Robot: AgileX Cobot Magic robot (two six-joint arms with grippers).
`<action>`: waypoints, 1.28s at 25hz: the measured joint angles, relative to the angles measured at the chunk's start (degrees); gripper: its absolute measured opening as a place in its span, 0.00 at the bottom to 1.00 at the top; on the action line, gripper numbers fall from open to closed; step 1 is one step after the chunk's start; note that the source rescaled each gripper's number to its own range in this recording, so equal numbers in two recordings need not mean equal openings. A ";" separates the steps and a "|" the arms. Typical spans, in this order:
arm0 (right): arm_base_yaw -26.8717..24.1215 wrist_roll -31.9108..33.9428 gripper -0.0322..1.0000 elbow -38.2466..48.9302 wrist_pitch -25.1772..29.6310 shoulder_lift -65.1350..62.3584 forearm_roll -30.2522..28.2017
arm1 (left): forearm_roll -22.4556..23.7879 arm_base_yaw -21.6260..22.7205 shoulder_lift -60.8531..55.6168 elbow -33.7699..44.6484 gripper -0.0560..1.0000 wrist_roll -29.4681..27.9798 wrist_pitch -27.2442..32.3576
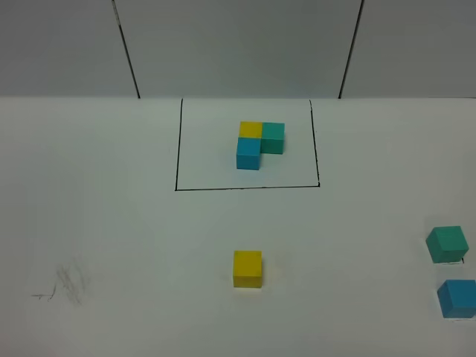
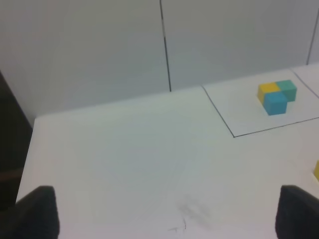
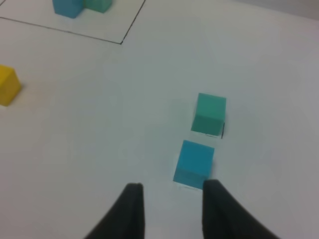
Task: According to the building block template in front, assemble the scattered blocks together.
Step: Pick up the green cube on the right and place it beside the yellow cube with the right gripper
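The building block template (image 1: 256,141) is a yellow, teal-green and sky-blue L-shaped trio inside a black-lined rectangle at the back centre; it also shows in the left wrist view (image 2: 276,95). The scattered yellow cube (image 1: 248,268) sits alone at front centre. The scattered teal-green cube (image 1: 447,245) and sky-blue cube (image 1: 457,298) sit at the far right. Neither gripper shows in the high view. My right gripper (image 3: 172,199) is open and empty, just short of the sky-blue cube (image 3: 194,163), with the teal-green cube (image 3: 209,114) beyond. My left gripper (image 2: 169,219) is wide open over bare table.
A faint pencil scribble (image 1: 67,282) marks the table at front left. A grey panelled wall (image 1: 238,44) rises behind the table's back edge. The table's left edge (image 2: 27,149) shows in the left wrist view. The yellow cube (image 3: 7,85) lies well away from the right gripper.
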 joint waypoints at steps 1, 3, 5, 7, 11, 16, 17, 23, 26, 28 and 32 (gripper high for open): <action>0.00 0.00 0.03 0.00 0.00 0.00 0.00 | -0.09 1.64 -1.11 2.60 0.89 -1.02 -0.98; 0.00 0.00 0.03 0.00 0.00 0.00 0.00 | -0.43 4.22 -2.93 7.47 0.89 -2.90 -2.47; 0.00 0.00 0.03 0.00 0.00 0.00 0.00 | -1.11 6.36 -3.09 12.25 0.89 -3.66 -3.57; 0.00 0.00 0.03 0.00 0.00 0.00 0.00 | -2.19 8.08 -3.09 16.08 0.89 -3.66 -4.99; 0.00 0.00 0.03 0.00 0.00 0.00 0.00 | -4.34 9.89 -3.16 21.91 0.88 -4.17 -6.75; 0.00 0.00 0.03 0.00 0.00 0.00 0.00 | -5.37 10.16 -3.16 23.93 0.87 -6.48 -6.15; 0.00 0.00 0.03 0.00 0.00 0.00 0.00 | -5.37 10.16 -3.16 23.93 0.87 -6.60 -6.08; 0.00 0.00 0.03 0.00 0.00 0.00 0.00 | -5.37 10.16 -3.16 23.93 0.77 -6.81 -6.08; 0.00 0.00 0.03 0.00 0.00 0.00 0.00 | -5.37 10.16 -3.16 23.97 0.67 -6.83 -6.08; 0.00 0.00 0.03 0.00 0.00 0.00 0.00 | -5.37 10.16 -3.16 24.03 0.60 -6.83 -6.08; 0.00 0.00 0.03 0.00 0.00 0.00 0.00 | -5.37 10.16 -3.16 24.03 0.47 -6.83 -6.08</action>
